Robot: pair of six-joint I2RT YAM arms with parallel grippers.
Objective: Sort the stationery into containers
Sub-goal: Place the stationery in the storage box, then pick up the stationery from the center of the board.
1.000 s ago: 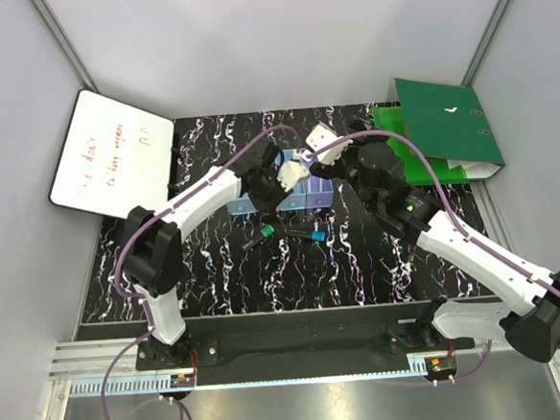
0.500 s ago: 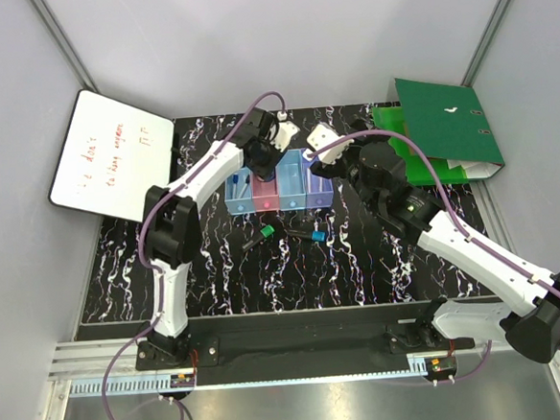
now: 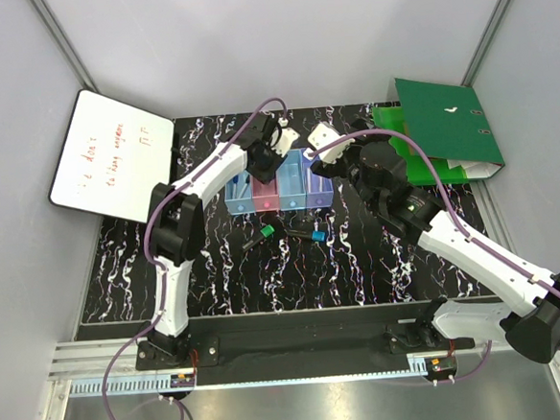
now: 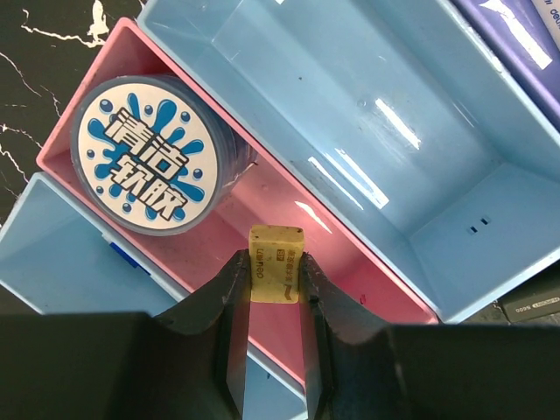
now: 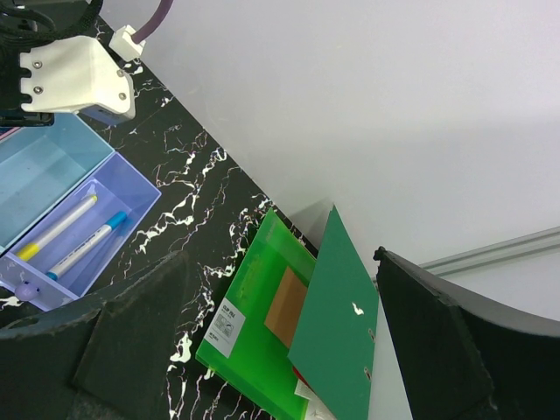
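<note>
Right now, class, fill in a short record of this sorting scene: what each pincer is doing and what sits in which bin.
Left pincer: shut on a small yellow piece, over the pink bin
Right pincer: open, holding nothing
Pink bin: round blue roll
Purple bin: two markers
Loose on table: green marker, black marker with a blue end

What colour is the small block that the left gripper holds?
Pale yellow. The block shows best in the left wrist view, over the pink bin.
</note>
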